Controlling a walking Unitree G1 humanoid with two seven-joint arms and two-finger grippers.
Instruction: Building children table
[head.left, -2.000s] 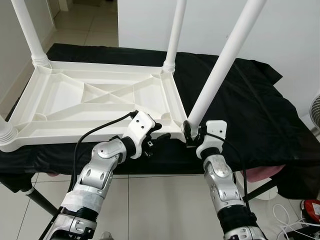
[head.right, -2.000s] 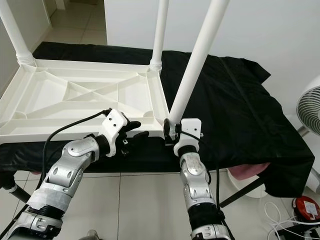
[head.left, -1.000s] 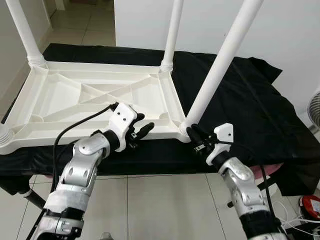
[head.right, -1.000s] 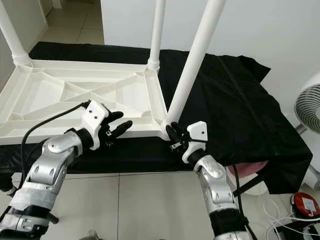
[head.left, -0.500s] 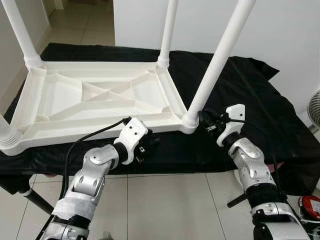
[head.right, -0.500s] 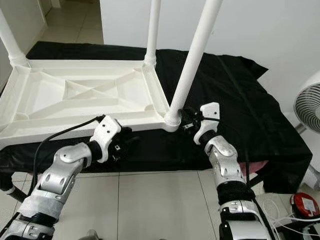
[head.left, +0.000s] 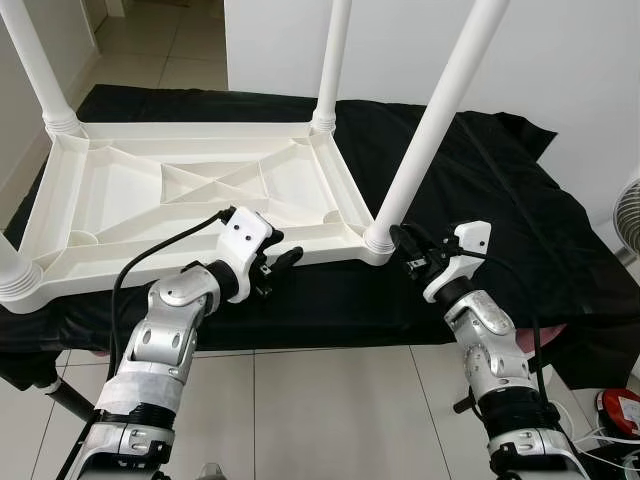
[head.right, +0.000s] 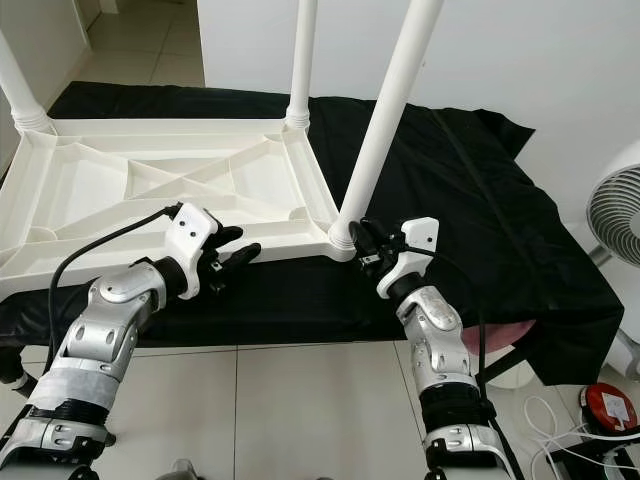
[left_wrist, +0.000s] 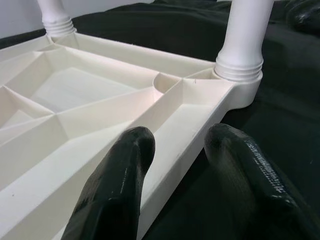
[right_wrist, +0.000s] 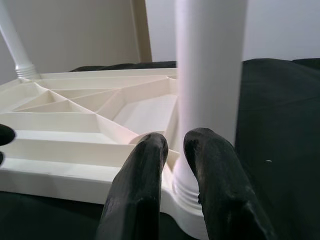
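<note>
Because it is upside down, tabletop (head.left: 190, 200): lies on the black cloth (head.left: 500, 200), legs up.
Left gripper (head.left: 280, 262): fingers spread around the near rim, not gripping it.
Right gripper (head.right: 357, 240): fingers nearly closed, empty, beside the near leg (head.left: 425, 130).

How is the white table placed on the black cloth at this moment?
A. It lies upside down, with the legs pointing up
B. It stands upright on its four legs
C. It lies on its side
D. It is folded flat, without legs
A: the white table shows its ribbed underside on the black cloth, and the near leg rises from its corner socket.
</note>
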